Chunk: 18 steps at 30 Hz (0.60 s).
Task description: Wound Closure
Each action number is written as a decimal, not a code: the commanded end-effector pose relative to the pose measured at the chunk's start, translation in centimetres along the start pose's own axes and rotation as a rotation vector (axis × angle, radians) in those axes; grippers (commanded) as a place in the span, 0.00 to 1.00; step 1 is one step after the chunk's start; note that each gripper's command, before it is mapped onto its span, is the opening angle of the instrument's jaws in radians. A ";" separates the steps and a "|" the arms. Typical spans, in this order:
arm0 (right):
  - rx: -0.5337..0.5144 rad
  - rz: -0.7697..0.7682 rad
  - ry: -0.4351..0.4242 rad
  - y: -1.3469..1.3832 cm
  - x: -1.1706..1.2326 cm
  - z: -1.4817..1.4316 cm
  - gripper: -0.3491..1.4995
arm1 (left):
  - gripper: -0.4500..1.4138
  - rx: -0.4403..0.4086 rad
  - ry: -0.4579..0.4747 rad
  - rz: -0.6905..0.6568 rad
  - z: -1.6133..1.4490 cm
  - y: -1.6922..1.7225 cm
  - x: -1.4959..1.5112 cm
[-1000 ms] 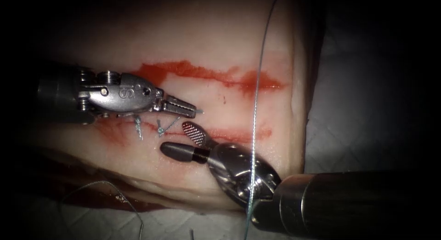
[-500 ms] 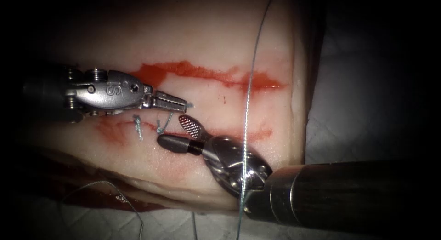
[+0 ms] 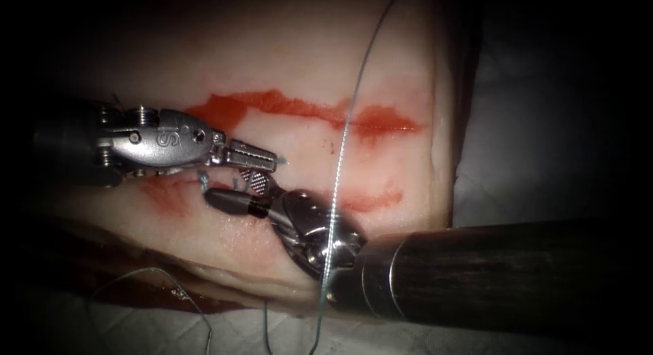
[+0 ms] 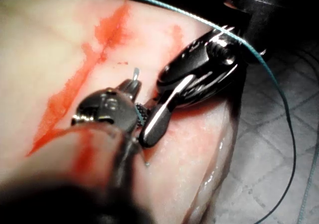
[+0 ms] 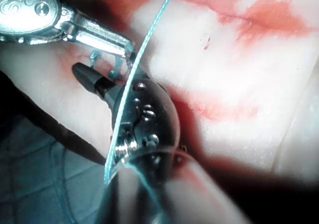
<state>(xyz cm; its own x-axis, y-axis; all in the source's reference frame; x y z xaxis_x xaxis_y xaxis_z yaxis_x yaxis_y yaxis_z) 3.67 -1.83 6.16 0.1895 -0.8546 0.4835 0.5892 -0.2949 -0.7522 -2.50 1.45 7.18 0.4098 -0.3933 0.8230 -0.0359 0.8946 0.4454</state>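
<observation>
Left gripper (image 3: pixel 266 160) clenched on the thread tail (image 3: pixel 280 161); right gripper (image 3: pixel 239 192) spread wide, grasping nothing.
Both meet over the tissue (image 3: pixel 299 69) at the lower cut; thread (image 3: pixel 343 134) runs from 12 o'clock across the right tool.

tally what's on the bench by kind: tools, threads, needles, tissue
needle drivers: 2, left end effector shut on the thread tail, right end effector open, holding nothing
long thread: 1
cut ends of thread: 2
needle: none in view
tissue: 1
total: 6
</observation>
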 end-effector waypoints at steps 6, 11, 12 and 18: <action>-0.001 -0.009 -0.020 0.03 0.03 0.24 0.88 | 0.00 0.000 -0.001 0.000 0.05 0.02 0.01; 0.002 -0.009 -0.026 0.04 0.04 0.32 0.87 | 0.00 0.000 -0.004 -0.001 0.04 0.03 0.00; 0.004 -0.009 -0.027 0.04 0.05 0.34 0.87 | 0.00 0.000 -0.007 -0.002 0.04 0.02 0.00; 0.005 -0.009 -0.035 0.03 0.05 0.42 0.87 | 0.00 0.000 -0.010 -0.003 0.02 0.02 -0.02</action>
<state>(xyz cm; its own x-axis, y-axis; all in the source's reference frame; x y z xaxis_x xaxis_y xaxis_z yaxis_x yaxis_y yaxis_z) 3.94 -1.71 6.31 0.2099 -0.8369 0.5055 0.5968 -0.2998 -0.7442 -2.48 1.46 7.13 0.4012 -0.3993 0.8244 -0.0348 0.8927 0.4493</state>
